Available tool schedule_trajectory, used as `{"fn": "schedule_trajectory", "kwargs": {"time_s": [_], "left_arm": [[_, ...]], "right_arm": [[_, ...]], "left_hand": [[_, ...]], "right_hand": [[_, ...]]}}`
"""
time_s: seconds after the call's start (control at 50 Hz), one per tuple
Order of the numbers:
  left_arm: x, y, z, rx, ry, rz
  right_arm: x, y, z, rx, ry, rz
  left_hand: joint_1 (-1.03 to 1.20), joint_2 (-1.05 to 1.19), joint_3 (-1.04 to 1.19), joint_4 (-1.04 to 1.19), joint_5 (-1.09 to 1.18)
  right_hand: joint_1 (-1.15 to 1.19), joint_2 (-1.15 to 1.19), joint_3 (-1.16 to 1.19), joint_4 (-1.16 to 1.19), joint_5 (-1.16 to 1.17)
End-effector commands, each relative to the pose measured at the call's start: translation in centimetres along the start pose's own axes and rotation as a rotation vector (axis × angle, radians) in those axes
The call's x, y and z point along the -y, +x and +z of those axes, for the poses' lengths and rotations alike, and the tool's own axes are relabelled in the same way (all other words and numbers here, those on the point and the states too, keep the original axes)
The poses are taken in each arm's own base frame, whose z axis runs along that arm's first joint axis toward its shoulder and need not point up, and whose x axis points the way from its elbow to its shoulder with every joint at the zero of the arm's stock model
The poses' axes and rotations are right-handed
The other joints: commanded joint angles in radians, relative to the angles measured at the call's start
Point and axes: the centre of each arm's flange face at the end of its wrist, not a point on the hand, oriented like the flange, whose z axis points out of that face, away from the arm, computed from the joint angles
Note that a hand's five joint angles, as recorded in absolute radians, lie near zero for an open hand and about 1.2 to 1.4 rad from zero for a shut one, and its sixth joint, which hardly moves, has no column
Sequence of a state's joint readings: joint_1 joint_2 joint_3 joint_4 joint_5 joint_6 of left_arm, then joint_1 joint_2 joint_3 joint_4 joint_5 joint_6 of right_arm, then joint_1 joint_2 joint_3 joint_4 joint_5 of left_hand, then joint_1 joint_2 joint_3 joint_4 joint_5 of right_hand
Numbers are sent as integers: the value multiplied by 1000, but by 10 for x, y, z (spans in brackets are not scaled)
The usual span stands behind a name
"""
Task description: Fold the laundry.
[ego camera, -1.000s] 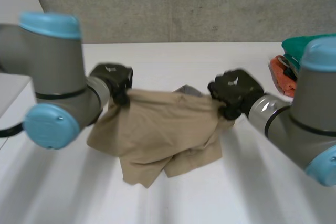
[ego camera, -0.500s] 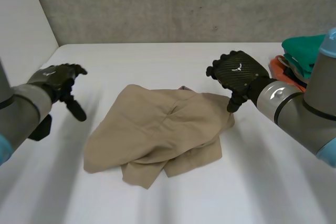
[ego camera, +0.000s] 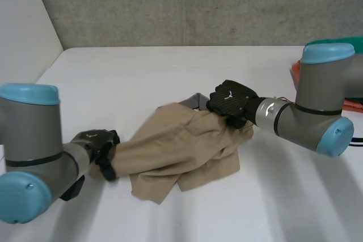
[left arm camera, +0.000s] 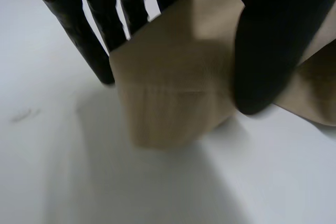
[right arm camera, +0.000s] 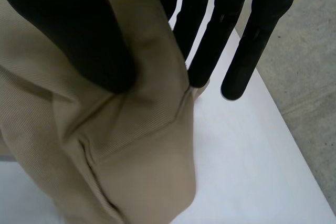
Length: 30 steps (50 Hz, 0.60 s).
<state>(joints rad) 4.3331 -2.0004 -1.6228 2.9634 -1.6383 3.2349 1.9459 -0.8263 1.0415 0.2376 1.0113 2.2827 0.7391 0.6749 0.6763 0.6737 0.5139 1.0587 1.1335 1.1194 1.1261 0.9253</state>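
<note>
The tan shorts [ego camera: 181, 151] lie crumpled near the middle of the white table [ego camera: 170, 72], two leg-like lobes pointing toward the near edge and a darker bit of lining showing at the far edge. The left hand [ego camera: 97, 144] is at the left end of the shorts, low against the tabletop, and its own wrist view shows it clamped on the cloth: the thumb [left arm camera: 262, 51] lies on top of a hemmed corner of the shorts [left arm camera: 168, 103] while the fingers [left arm camera: 84, 30] stand on the other side of the fabric, fingertips close to the table [left arm camera: 52, 171], with the corner pinched between them. The right hand [ego camera: 231, 100] is at the far right edge of the shorts, knuckles up, the grey arm with its light-blue caps reaching in from the right. In its wrist view the thumb [right arm camera: 73, 30] presses down on a fold of the tan cloth [right arm camera: 131, 145] and the fingers [right arm camera: 210, 45] run down the other side of that fold, so this hand too is closed on the shorts, with a stitched seam visible under the thumb. At the table's right edge, behind the right arm and well apart from the shorts, sit a green cloth [ego camera: 356, 42] and an orange cloth [ego camera: 295, 73]. A grey concrete wall [ego camera: 198, 4] runs behind the table
</note>
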Motion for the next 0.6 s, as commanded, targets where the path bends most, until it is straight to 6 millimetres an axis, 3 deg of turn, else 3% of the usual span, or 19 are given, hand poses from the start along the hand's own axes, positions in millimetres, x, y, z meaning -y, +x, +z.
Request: {"fn": "schedule_trajectory", "kwargs": {"time_s": [0.02,0.08,0.1,0.16,0.24,0.3,0.32,0.4,0.54,0.6], "left_arm": [[34,6,-1,72,140,39],[58,2,-14,90,211,31],[74,-1,-29,92,257,22],[103,-7,-59,96,358,10],[154,-24,-127,116,590,-19],[174,-32,-160,125,704,-25],[184,-35,-181,119,768,-21],[201,-37,-224,87,876,-11],[217,-41,-264,73,942,-17],[221,-42,-274,74,968,-25]], "right_arm": [[34,23,-19,-63,46,102],[55,41,-36,-136,86,145],[71,54,-50,-194,117,175],[95,82,-81,-320,173,233],[125,108,-120,-437,275,267],[140,119,-141,-484,325,257],[148,125,-154,-511,345,243],[165,136,-184,-585,390,220],[189,145,-219,-656,487,261],[193,147,-222,-654,513,283]], "left_hand": [[657,721,720,723,708],[657,721,720,723,708],[657,721,720,723,708],[657,721,720,723,708],[657,721,720,723,708],[657,721,720,723,708],[657,721,720,723,708],[657,721,720,723,708],[657,721,720,723,708],[657,721,720,723,708]], "right_hand": [[338,263,277,270,296],[338,263,277,270,296],[338,263,277,270,296],[338,263,277,270,296],[338,263,277,270,296],[338,263,277,270,296],[338,263,277,270,296],[338,263,277,270,296],[338,263,277,270,296],[338,263,277,270,296]]}}
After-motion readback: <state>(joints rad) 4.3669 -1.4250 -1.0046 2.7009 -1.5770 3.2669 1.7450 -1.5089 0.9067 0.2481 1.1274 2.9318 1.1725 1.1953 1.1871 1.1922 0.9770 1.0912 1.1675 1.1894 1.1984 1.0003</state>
